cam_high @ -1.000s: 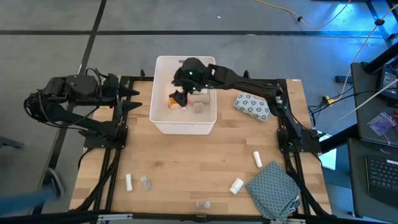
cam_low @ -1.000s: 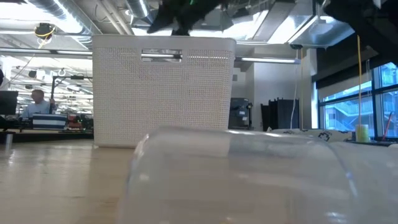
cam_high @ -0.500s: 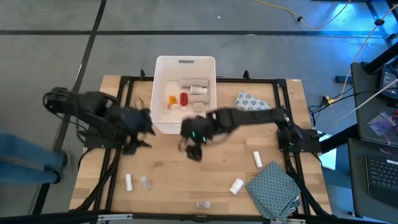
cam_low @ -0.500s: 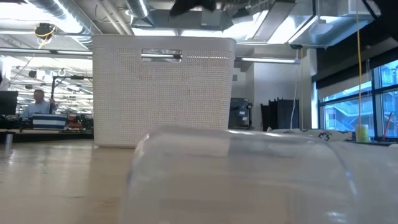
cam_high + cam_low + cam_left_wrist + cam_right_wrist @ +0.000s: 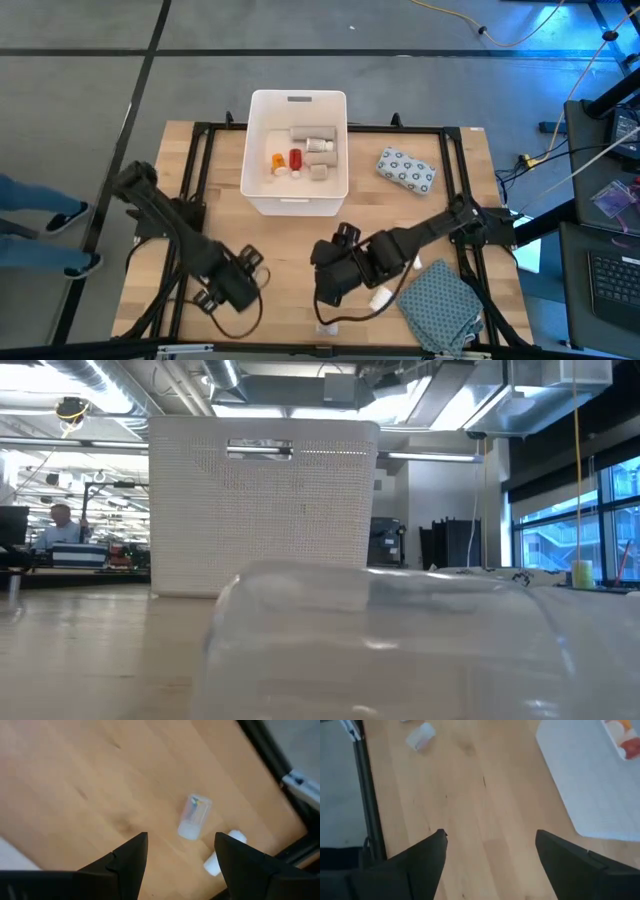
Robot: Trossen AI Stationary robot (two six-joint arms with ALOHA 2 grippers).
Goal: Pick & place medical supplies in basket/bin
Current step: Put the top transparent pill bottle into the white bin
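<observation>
The white basket (image 5: 296, 150) stands at the table's far middle and holds a red bottle (image 5: 295, 159), white bottles and greyish boxes. Pointing down, my left gripper (image 5: 230, 288) hangs open over the near left of the table. Below it lie a clear vial (image 5: 193, 816) and a white tube (image 5: 223, 854), both beyond its fingers (image 5: 131, 857) in the left wrist view. My right gripper (image 5: 328, 272) hangs open over bare wood at the near middle (image 5: 490, 855). A blue-dotted soft pack (image 5: 407, 168) lies right of the basket. Another clear vial (image 5: 325, 327) lies at the near edge.
A folded grey-teal patterned cloth (image 5: 440, 305) lies at the near right corner, with a white bottle (image 5: 380, 297) beside it. A black frame (image 5: 200, 140) runs around the tabletop. A clear vial (image 5: 390, 640) fills the foreground of the low view, with the basket (image 5: 262, 505) behind it.
My right gripper has left the space above the basket and swung toward the table's near edge, past the basket's front wall. My left gripper has come in from the left edge toward the near left of the table, sunk, and turned to point down.
</observation>
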